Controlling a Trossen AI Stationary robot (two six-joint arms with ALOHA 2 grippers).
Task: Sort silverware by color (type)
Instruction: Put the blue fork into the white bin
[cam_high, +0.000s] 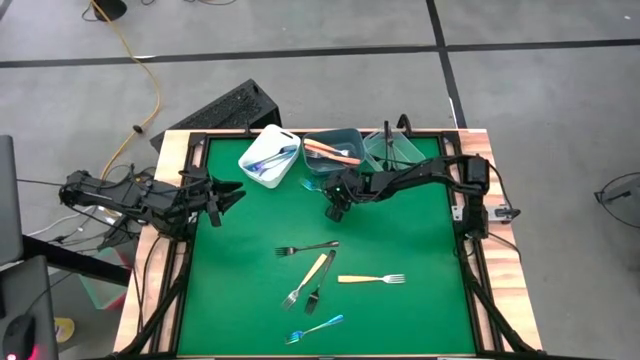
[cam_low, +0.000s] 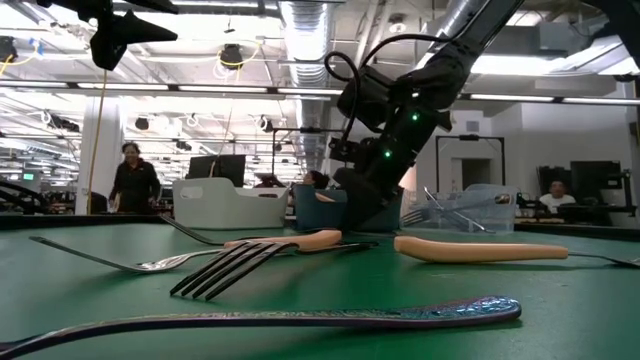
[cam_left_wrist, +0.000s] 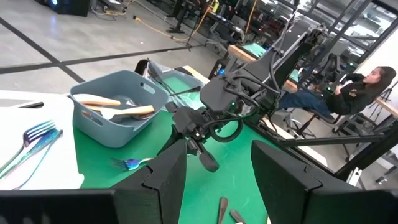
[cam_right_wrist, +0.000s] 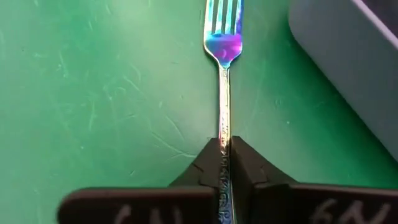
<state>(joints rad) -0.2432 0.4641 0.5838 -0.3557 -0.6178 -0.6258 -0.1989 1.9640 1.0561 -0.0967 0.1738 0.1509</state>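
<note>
A blue iridescent fork (cam_right_wrist: 222, 45) lies on the green mat just in front of the grey-blue bin (cam_high: 333, 150). My right gripper (cam_right_wrist: 224, 157) is down on it, shut on its handle. My left gripper (cam_left_wrist: 214, 186) hangs open above the table's left edge (cam_high: 232, 195), holding nothing. Further silverware lies on the mat's near half: two black forks (cam_high: 305, 247), two yellow-handled forks (cam_high: 372, 279) and a blue fork (cam_high: 315, 328). The white bin (cam_high: 270, 158) holds blue pieces. The grey-blue bin holds yellow-handled ones. My right gripper pinches the blue fork's thin handle (cam_right_wrist: 224, 134) between its two fingers, partway along the handle behind the head. The fingers slant down from the table's right side, and the handle runs on between them. The fork's head lies on the mat, tines pointing away from the gripper.
A clear bin (cam_high: 395, 150) stands right of the grey-blue one at the far edge. The grey-blue bin's wall (cam_right_wrist: 354, 62) is close beside the held fork. People show in the room beyond the table.
</note>
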